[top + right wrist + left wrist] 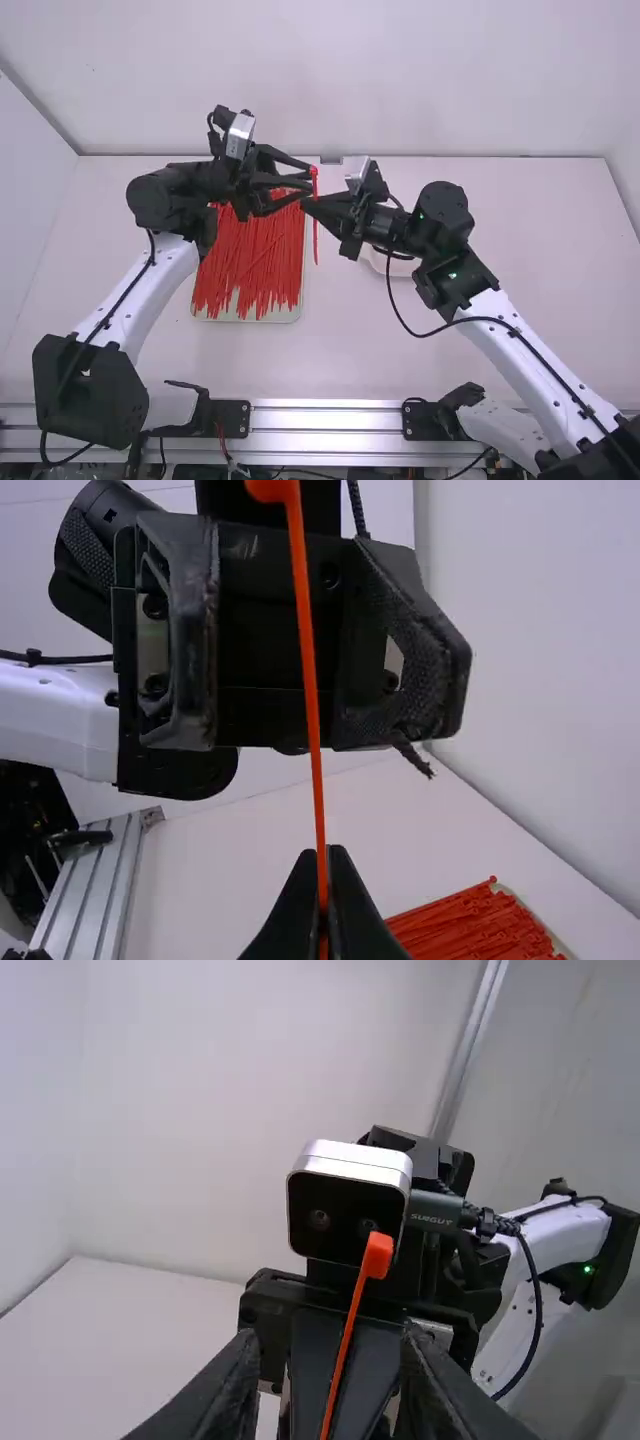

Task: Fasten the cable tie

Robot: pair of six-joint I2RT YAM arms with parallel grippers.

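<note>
The right gripper's (320, 862) fingers (296, 912) are pinched shut on the strap of a red cable tie (306, 680), with no gap between them beyond the strap itself. The tie stands upright through the pinch. Its squared head (377, 1252) rises above the fingers and its tail hangs below them. Facing them, the left gripper (303, 182) is only partly open, and its fingers (232, 1385) stand a little apart on either side of the tie. Neither of them is seen pressing on it. Farther out, below and behind the left fingers, a heap of loose red ties (250, 255) lies on a pale board (250, 316) on the white table (500, 200).
</note>
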